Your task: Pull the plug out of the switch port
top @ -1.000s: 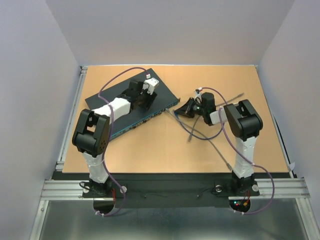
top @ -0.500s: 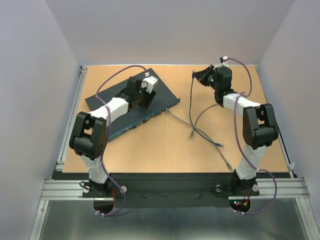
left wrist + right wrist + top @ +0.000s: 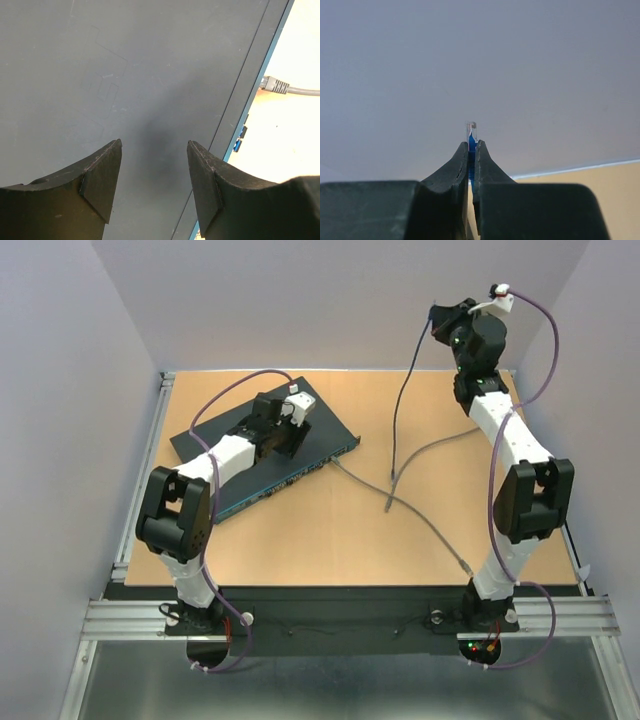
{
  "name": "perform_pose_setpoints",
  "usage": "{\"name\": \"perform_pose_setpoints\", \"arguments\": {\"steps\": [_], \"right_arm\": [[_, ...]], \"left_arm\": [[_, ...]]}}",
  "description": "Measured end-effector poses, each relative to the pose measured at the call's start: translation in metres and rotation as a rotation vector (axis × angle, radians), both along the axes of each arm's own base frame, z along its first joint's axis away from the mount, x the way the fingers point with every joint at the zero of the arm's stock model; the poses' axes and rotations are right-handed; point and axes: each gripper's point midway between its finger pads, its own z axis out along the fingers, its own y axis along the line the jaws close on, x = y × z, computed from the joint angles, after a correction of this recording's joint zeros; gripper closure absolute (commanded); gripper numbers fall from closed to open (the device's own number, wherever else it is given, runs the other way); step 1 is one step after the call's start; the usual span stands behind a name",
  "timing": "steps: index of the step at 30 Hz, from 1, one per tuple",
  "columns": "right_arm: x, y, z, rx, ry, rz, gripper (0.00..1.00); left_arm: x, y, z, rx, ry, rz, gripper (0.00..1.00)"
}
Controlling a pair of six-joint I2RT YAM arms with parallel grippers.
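The dark switch (image 3: 205,445) lies at an angle at the back left of the table, its bluish socket edge facing front right. My left gripper (image 3: 291,436) rests on top of it, open and empty; its wrist view shows the jaws (image 3: 154,146) spread over the switch's flat lid (image 3: 150,70). My right gripper (image 3: 438,318) is raised high against the back wall, shut on a blue plug with a clear tip (image 3: 472,131). Its dark cable (image 3: 400,410) hangs down to the table. A grey plug (image 3: 274,85) sits at the switch's socket edge.
A grey cable (image 3: 400,505) runs from the switch edge across the table toward the front right. Another grey cable (image 3: 440,447) lies right of centre. The tabletop (image 3: 300,540) is walled in at the back and both sides.
My right gripper has swung from low beside the switch up and back to the far wall, lifting the blue plug and its cable. The left gripper has stayed on the switch.
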Motion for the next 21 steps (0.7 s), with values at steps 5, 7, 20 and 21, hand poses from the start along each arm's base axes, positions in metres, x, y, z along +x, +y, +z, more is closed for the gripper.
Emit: {"name": "perform_pose_setpoints", "arguments": {"steps": [5,7,20,21], "right_arm": [[-0.005,-0.031,0.02,-0.001,-0.032,-0.078,0.99],[-0.003,-0.039,0.016,0.0,-0.022,-0.095,0.99],[0.02,-0.068,-0.193,-0.002,0.381,-0.143,0.22],[0.021,-0.067,-0.205,-0.016,0.406,-0.136,0.04]], "left_arm": [[0.0,0.0,0.005,-0.002,-0.01,-0.001,0.34],[0.0,0.0,0.005,-0.002,-0.01,-0.001,0.34],[0.0,0.0,0.005,0.0,-0.011,-0.004,0.34],[0.0,0.0,0.005,0.0,-0.012,-0.004,0.34]]}}
